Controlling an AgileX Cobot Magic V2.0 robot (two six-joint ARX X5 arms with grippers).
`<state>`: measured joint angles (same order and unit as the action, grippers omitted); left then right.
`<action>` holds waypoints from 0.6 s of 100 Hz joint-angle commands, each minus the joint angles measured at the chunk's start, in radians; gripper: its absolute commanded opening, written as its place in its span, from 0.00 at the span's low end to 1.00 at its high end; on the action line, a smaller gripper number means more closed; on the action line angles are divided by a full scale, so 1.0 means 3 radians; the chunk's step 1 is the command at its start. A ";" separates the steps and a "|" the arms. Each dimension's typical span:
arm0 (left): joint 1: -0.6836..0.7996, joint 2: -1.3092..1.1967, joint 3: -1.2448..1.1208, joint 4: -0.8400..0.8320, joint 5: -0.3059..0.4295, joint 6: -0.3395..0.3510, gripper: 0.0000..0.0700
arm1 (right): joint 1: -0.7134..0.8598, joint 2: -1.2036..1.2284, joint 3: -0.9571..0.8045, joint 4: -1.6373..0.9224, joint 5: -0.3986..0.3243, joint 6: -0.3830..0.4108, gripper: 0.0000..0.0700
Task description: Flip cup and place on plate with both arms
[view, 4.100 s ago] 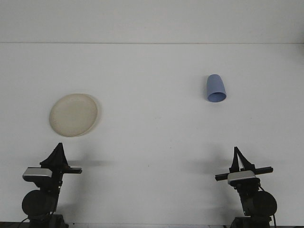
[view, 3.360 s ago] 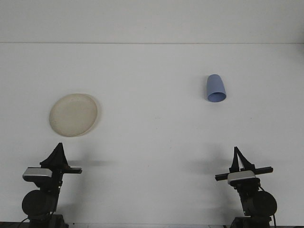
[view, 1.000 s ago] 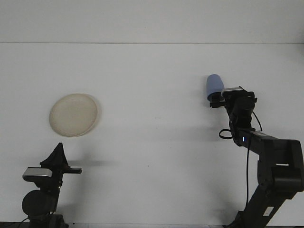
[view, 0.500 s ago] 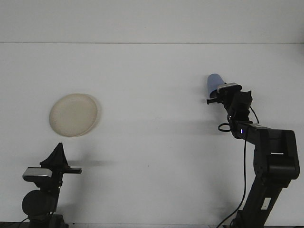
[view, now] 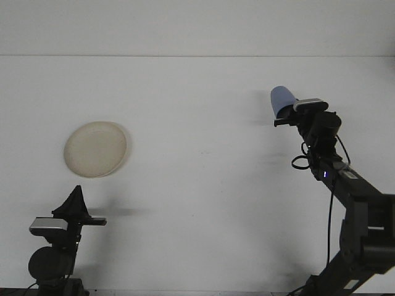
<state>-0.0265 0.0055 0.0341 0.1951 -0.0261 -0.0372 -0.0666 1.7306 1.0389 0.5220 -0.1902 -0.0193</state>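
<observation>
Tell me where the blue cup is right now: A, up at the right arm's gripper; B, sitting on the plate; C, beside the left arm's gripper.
A: the blue cup sits tilted at the right gripper, far from the plate.

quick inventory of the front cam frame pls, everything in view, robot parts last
cup: 1, blue, right of centre toward the far side, tilted, at the tip of the right arm and partly hidden by it
plate: 1, cream, left side of the table, lying flat, nothing on it
table: 1, white, fills most of the frame
wall: white, strip along the top behind the table
left end effector: 1, black, near left corner, parked low, tip just short of the plate
right end effector: 1, black, extended out to the cup; grip hidden from this view
</observation>
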 commanded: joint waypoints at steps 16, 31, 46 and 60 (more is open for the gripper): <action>0.0003 -0.0001 -0.0067 0.0051 -0.0014 0.0006 0.02 | 0.0003 -0.0819 0.0074 -0.0936 -0.0679 0.0635 0.00; 0.0003 -0.0001 -0.0067 0.0051 -0.0014 0.0006 0.02 | 0.0126 -0.1251 0.0116 -0.1633 -0.1209 0.0788 0.00; 0.0003 -0.0001 -0.0067 0.0051 -0.0014 0.0006 0.02 | 0.0397 -0.1474 0.0225 -0.2314 -0.1466 0.0735 0.00; 0.0003 -0.0003 -0.0067 0.0051 -0.0014 0.0008 0.02 | 0.0810 -0.1472 0.0497 -0.3122 -0.1446 0.0427 0.00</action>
<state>-0.0265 0.0055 0.0338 0.1951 -0.0265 -0.0372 0.1284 1.2747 1.1400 -0.3153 -0.6151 0.1745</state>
